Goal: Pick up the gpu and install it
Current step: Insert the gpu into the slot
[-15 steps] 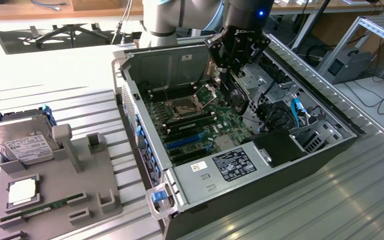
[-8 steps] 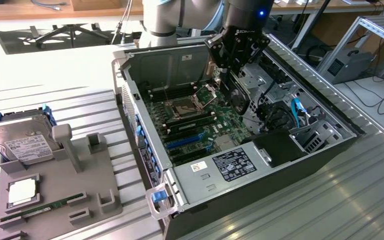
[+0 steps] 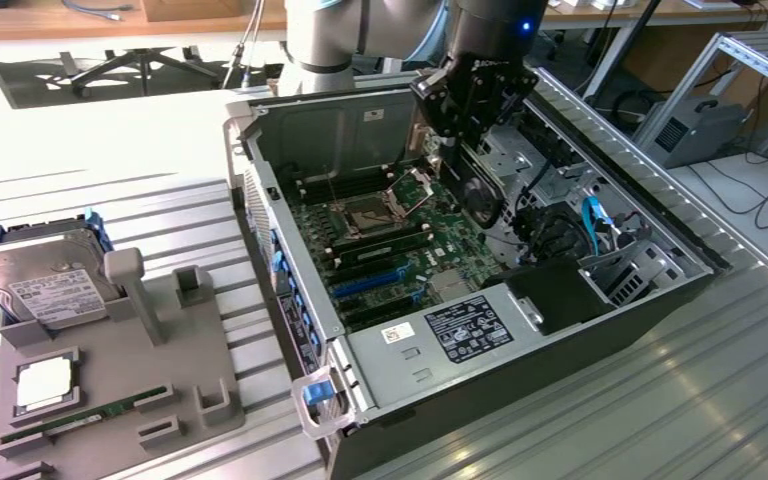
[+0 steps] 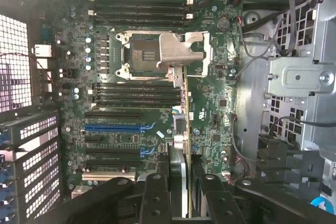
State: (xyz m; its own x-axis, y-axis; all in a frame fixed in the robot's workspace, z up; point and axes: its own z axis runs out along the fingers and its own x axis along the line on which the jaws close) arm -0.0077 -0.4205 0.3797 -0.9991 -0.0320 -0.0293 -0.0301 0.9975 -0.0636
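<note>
Item 1, gripper (image 4: 181, 184): black two-finger unit, fingers (image 4: 156, 198) clamped on the two flat faces of the gpu (image 3: 475, 195), which hangs edge-down from them inside the open computer case (image 3: 357, 395). Item 2, gpu: dark circuit card, seen edge-on from the wrist, reaching out past the fingertips toward the CPU socket (image 4: 144, 53). It is held clear above the motherboard (image 4: 212, 103) and appears unseated, its length running crosswise to the blue expansion slot (image 4: 118, 127) just off to one side of the gripper. Handling, as judged: stiff and fairly light, but fragile. The board should be taken by its bare faces or rim near mid-length, as here, keeping pressure off the fan, small components and edge contacts. The faces are smooth, so a tilt in the grip could let it slip. Item 3, outside the case and well away from the gripper: a grey parts fixture (image 3: 191, 385) carrying a hard drive (image 3: 51, 285), a processor (image 3: 44, 380) and a RAM stick (image 3: 84, 415).
</note>
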